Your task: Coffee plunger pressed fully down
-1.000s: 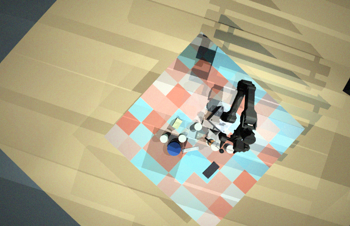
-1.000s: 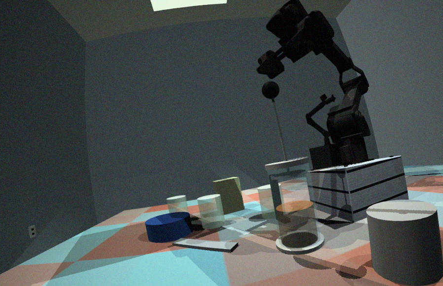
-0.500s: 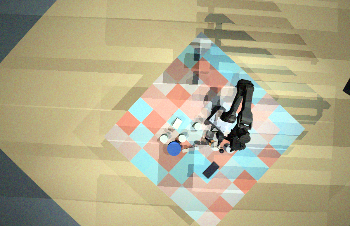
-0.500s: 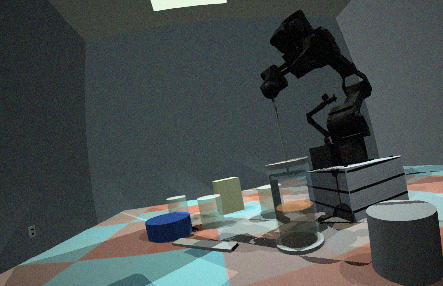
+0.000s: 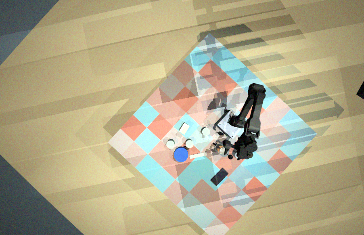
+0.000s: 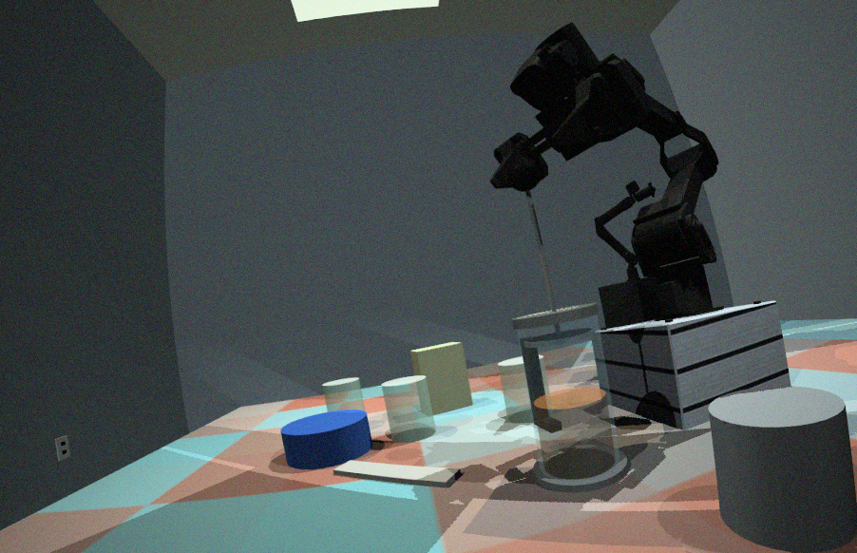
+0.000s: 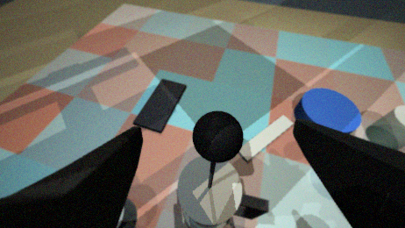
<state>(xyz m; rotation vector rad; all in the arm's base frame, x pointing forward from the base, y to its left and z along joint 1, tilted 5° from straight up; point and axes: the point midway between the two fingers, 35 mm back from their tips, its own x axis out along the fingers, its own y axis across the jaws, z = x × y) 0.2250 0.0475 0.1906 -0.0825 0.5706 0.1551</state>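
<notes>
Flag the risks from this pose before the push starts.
1. The pincer is open and holds nothing, with the plunger knob between its fingers: a closing that misses centre could shove the thin rod sideways.
2. The rod stands high above the press, so any off-axis push has leverage to tip or slide it.
3. The striped box stands close beside the press: the descending arm might clip it.
</notes>
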